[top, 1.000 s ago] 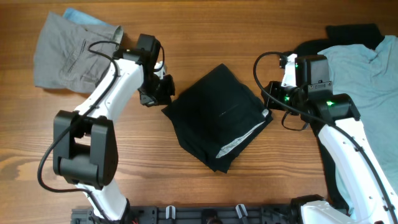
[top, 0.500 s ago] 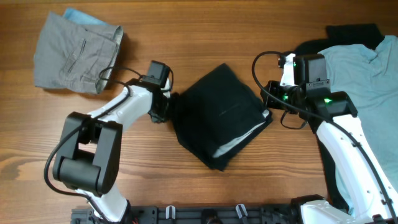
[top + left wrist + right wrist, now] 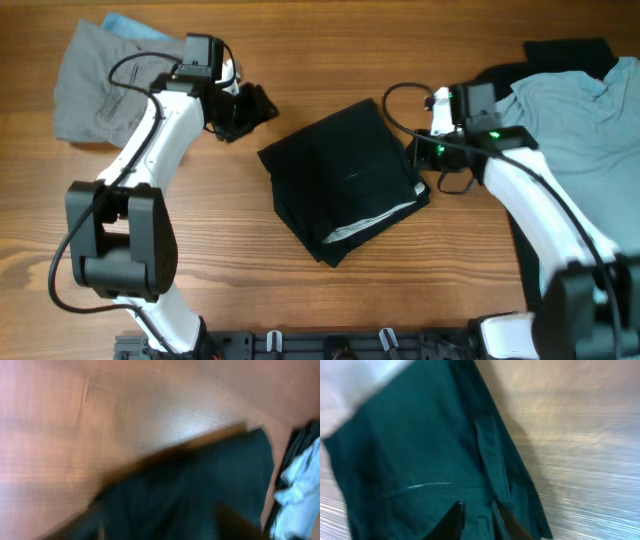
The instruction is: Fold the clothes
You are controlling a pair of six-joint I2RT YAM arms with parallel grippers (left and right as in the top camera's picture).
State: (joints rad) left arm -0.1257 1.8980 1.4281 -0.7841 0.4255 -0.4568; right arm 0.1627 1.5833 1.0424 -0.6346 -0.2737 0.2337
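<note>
A black garment point(image 3: 345, 185) lies folded in a rough square in the middle of the table, with a pale lining showing at its lower right edge. My left gripper point(image 3: 258, 106) hovers up and left of it, apart from the cloth, open and holding nothing. The left wrist view is blurred, showing the black garment point(image 3: 190, 490) below on the wood. My right gripper point(image 3: 421, 162) is at the garment's right edge. In the right wrist view its jaws point(image 3: 478, 506) stand narrow with the dark cloth point(image 3: 420, 450) below them.
Grey trousers point(image 3: 110, 80) lie folded at the far left over a light blue piece. A pale grey-blue shirt point(image 3: 590, 120) is spread at the right on another black garment point(image 3: 570, 50). A black rail point(image 3: 330, 345) runs along the front edge.
The left gripper has let go at the black garment's left edge, opened, and pulled back up and left. The right arm shifted left, and the garment turned and slid slightly.
</note>
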